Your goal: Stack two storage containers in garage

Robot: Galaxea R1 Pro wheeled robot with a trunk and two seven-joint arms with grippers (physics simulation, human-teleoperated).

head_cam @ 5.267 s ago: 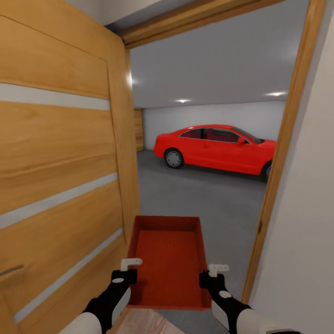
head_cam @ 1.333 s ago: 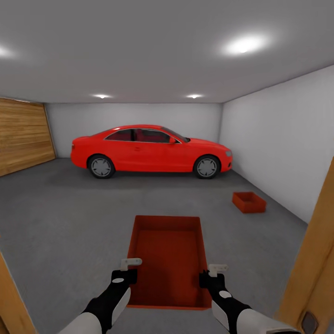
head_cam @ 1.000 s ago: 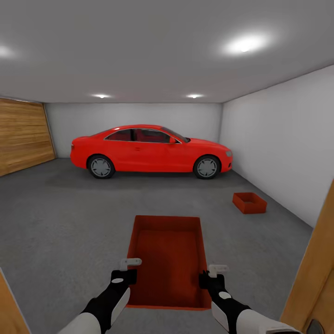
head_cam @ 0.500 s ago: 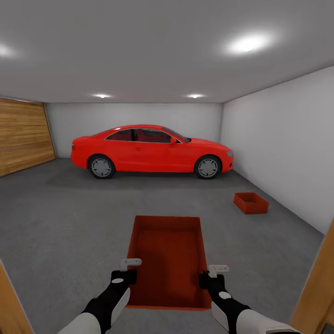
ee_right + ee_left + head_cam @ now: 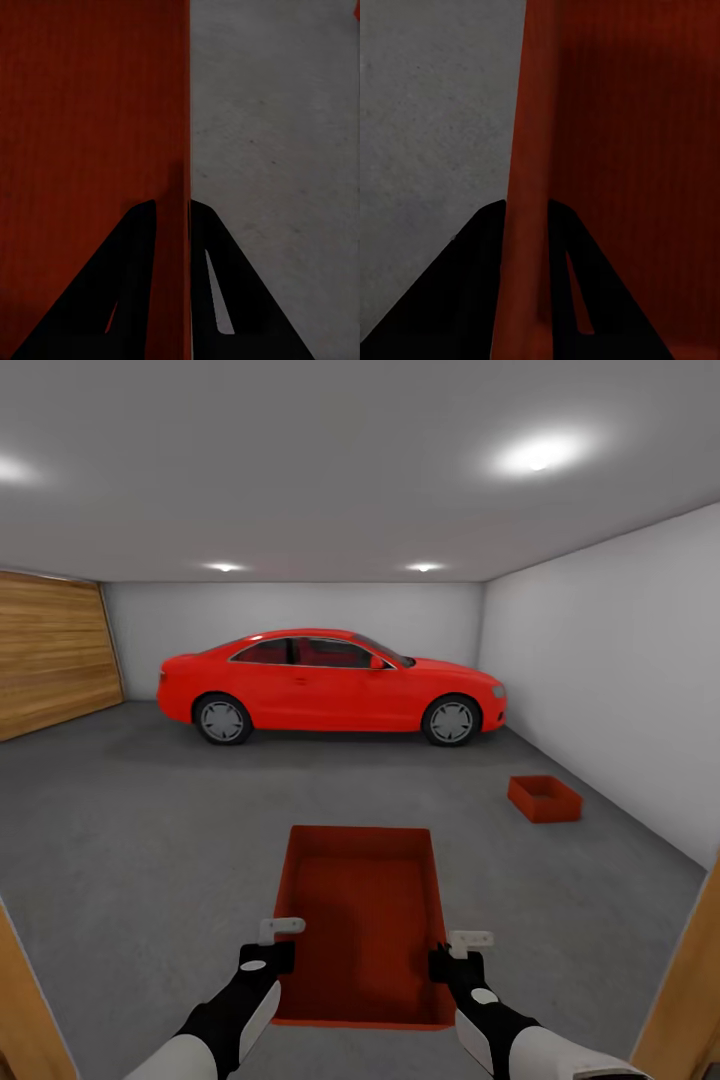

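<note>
We were inside the garage, head camera facing the red car [image 5: 330,685] parked side-on against the far wall. A wood-panelled wall [image 5: 50,650] ran down the left side, a plain pale wall [image 5: 610,680] down the right, and slivers of door frame [image 5: 690,980] showed at both lower corners.

We carried one bin [image 5: 365,920] out in front, held level above the grey floor [image 5: 130,830], open top up, nothing in it. Left gripper [image 5: 270,945] clamped the bin's left side wall near the close corner; in the left wrist view its two dark fingers [image 5: 472,285] sat either side of that orange-red wall [image 5: 529,187], one inside and one outside, pinching it. Right gripper [image 5: 458,950] did the same on the right side wall; the right wrist view showed fingers [image 5: 214,285] straddling the thin wall edge [image 5: 184,150], bin interior on one side and floor [image 5: 277,150] on the other. Both grips were closed on the bin.

The second bin [image 5: 544,798] sat on the floor ahead and to the right, near the right wall, well apart from the held one and nearer to us than the car. It was upright with its open top showing. A small scrap of orange-red [image 5: 356,9] at the corner of the right wrist view was likely that same bin, too small to be sure.
</note>
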